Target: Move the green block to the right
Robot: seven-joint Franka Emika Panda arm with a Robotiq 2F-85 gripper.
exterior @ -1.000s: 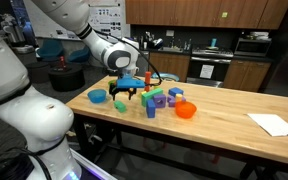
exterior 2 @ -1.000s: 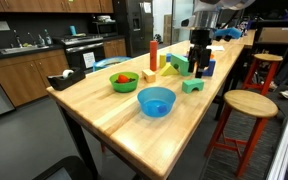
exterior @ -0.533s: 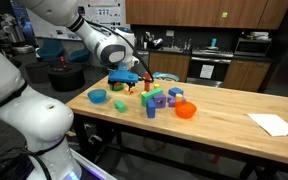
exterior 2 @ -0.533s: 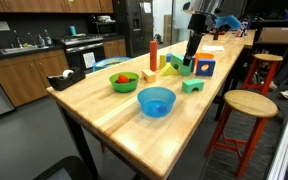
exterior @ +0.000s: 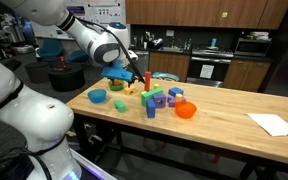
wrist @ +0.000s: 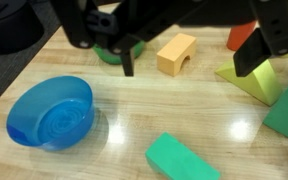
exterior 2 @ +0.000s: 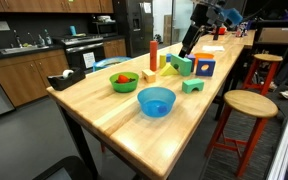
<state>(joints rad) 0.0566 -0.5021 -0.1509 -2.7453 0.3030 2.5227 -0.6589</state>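
Wood-plank counter [exterior 2: 104,118] in kitchen-type room; wood cabinets and appliances behind. Arm comes in from above, wrist tilted. Hand [wrist: 187,66] hangs above counter, over toy-block cluster. Hand open: fingers spread wide, nothing gripped. Orange arch block [wrist: 176,52] lies on counter below gap. Green block [wrist: 184,160]: teal, low, flat on counter, near blue bowl [wrist: 49,112], not touching, apart from hand. In ext. view green block [exterior 2: 192,86] sits near counter's edge.

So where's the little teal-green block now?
At the bottom of the wrist view, the green block lies on the table beside the blue bowl, not touching it.
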